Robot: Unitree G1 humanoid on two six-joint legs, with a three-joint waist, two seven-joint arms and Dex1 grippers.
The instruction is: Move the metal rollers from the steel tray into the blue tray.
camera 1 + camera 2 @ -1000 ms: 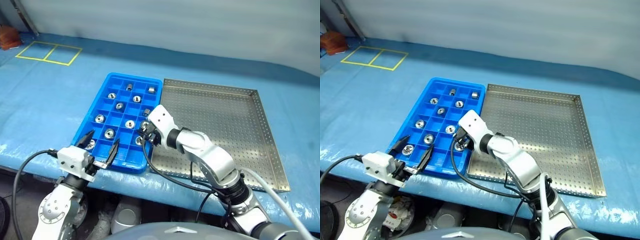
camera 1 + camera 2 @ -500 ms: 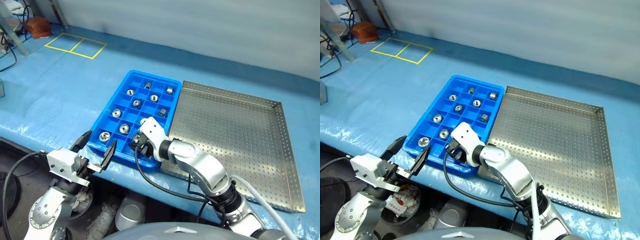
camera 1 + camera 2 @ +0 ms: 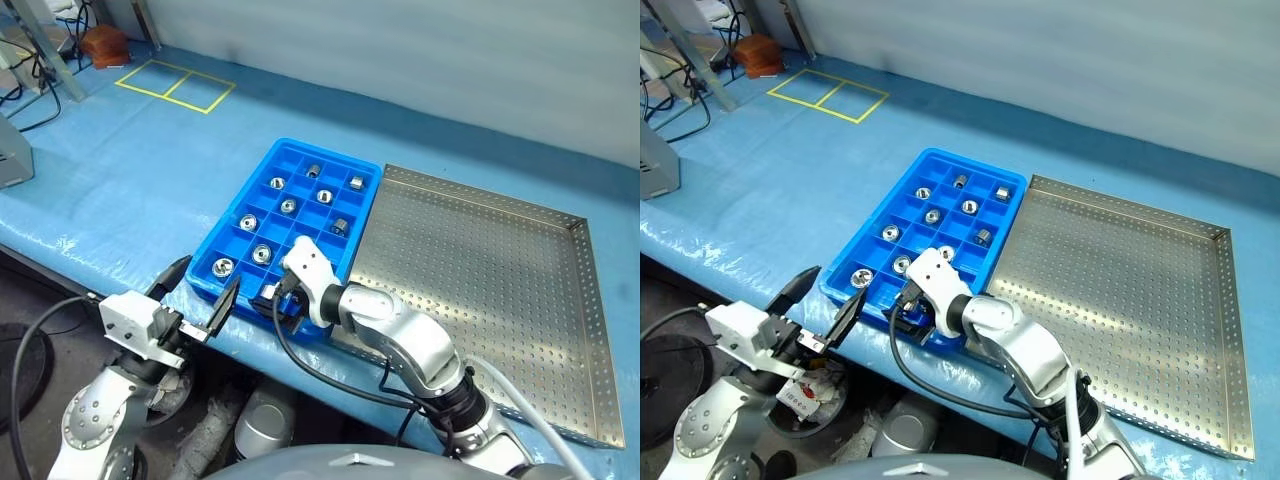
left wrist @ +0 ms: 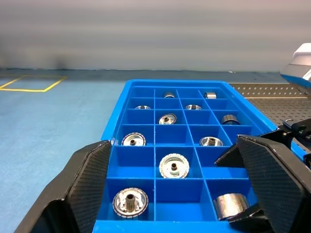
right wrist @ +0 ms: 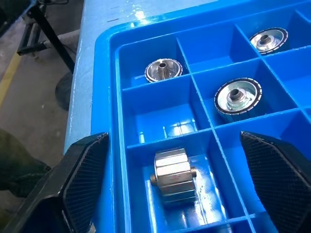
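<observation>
Steel tray [image 3: 480, 270] looks cleared now; right gripper [image 5: 175, 194] just spread apart, dropping a roller [image 5: 172, 177] on its side into the blue tray [image 3: 262, 170]. Left gripper [image 4: 170, 194] hangs apart.

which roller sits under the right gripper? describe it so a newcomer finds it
Find the blue tray left of the steel tray, then its near row, closest to the robot. Between the open right gripper fingers, a roller lies on its side; its neighbours stand upright, holes facing up.
</observation>
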